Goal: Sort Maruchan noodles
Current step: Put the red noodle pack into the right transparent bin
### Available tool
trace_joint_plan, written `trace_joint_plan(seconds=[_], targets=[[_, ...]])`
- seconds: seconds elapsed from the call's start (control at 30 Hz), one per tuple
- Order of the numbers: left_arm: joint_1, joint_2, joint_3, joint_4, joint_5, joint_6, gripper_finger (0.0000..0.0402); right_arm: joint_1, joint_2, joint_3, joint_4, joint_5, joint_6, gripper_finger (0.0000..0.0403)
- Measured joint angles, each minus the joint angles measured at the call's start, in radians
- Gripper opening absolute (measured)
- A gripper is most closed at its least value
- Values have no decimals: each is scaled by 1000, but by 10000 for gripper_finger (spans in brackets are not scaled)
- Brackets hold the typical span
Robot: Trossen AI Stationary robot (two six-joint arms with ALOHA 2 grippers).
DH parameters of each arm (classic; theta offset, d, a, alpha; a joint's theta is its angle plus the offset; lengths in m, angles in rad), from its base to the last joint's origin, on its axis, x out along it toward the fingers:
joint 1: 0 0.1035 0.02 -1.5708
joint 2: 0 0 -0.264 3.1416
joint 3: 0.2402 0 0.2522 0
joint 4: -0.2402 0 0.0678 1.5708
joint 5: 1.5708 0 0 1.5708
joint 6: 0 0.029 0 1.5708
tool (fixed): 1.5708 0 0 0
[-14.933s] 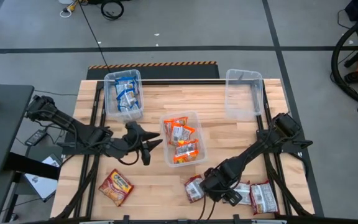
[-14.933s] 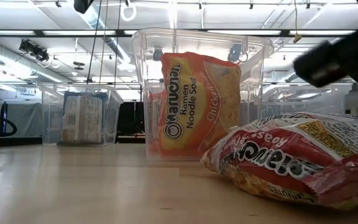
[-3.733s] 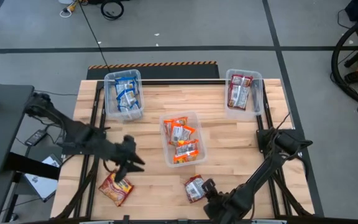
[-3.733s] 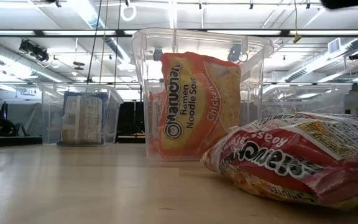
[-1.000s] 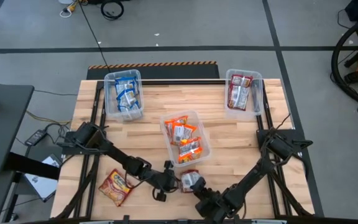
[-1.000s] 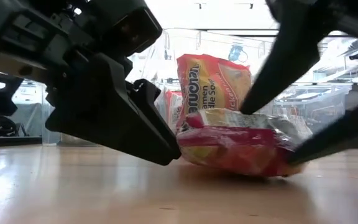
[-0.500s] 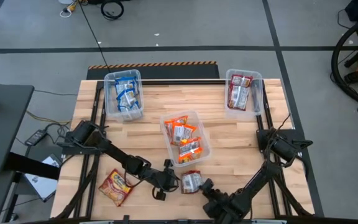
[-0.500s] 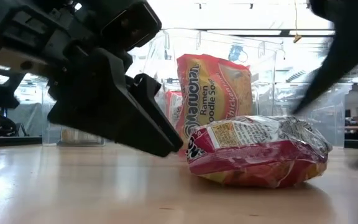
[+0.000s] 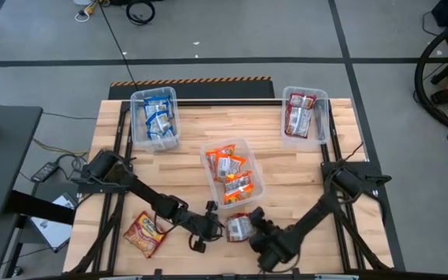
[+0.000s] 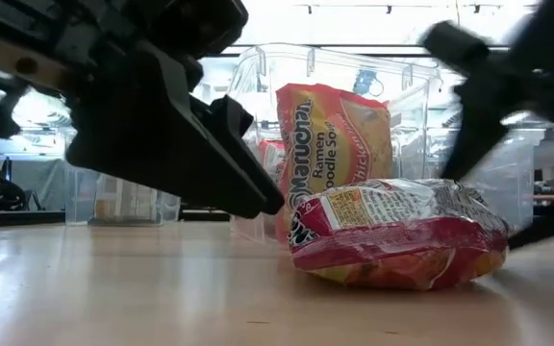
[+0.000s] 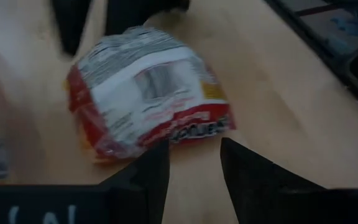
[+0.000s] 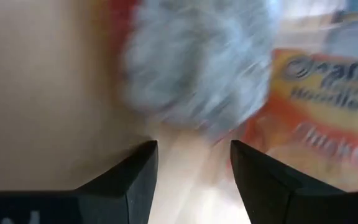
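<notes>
A dark red Maruchan packet lies flat on the table near its near edge, just in front of the centre bin. In the left wrist view its white label side faces up. My left gripper is open and sits low on the packet's left, with its fingertips at the packet's edge. My right gripper is open on the packet's right; its wrist view is blurred, with the packet just beyond the fingers. A second red and orange packet lies flat to the left. My left gripper comes in slanting down from the table's left. One fingertip stands right at the packet's lower edge. I cannot tell whether it touches. My right gripper touches nothing that I can see.
Three clear bins stand on the table: one with blue packets at far left, one with orange packets in the centre, and one with dark red packets at far right. Bare wood lies between the bins and along the right side.
A second ago my right gripper's fingers stood on either side of the dark red packet. The gripper drew back toward the near edge, then swung back to the packet's right side. The packet settled on the table with its label side turned more into view.
</notes>
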Motion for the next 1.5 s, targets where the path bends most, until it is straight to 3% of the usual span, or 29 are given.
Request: trace_joint_plan(seconds=[0.23, 0.4, 0.57, 0.7, 0.9, 1.07, 1.5], targets=[[-55, -10, 39, -29, 3, -16, 149, -59, 1, 2, 220, 16, -249, 206], [-79, -100, 102, -281, -1, -63, 149, -66, -2, 4, 315, 72, -391, 206], [-70, -225, 117, -584, -88, -78, 144, -20, -16, 63, 223, 98, -392, 206], [-25, -243, 109, -684, -184, -74, 142, 34, -17, 98, 191, 67, -327, 206], [50, -137, 108, -548, -178, -78, 141, 93, -15, 102, 317, -46, -305, 206], [66, -52, 110, -418, -80, -90, 141, 63, 24, 100, 440, -65, -335, 206], [8, -27, 107, -452, -17, -213, 141, 0, 60, 99, 471, -93, -424, 222]])
